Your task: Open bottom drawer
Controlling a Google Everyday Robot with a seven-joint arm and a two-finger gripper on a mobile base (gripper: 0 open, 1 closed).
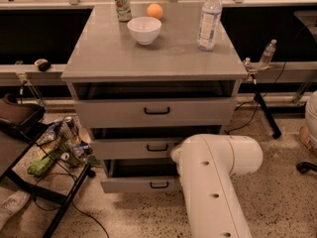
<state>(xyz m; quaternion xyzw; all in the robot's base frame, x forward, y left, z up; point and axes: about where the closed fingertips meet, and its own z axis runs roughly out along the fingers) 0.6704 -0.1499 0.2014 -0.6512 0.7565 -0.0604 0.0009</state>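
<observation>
The bottom drawer (133,184) is the lowest, shortest grey front of the cabinet, with a small black centre handle (159,185). It stands pulled out a little, with a dark gap above its front. My white arm (213,182) rises from the bottom edge and covers the drawer's right end. My gripper is hidden behind this arm, near the right part of the lower drawers, so I cannot see it. The middle drawer (133,148) and the top drawer (156,112) sit above.
On the grey cabinet top (99,58) stand a white bowl (144,29), a can (123,4), an orange (155,11) and a water bottle (209,19). A black stand with bags and cans (59,145) is at the left. A small bottle (267,53) stands at the right.
</observation>
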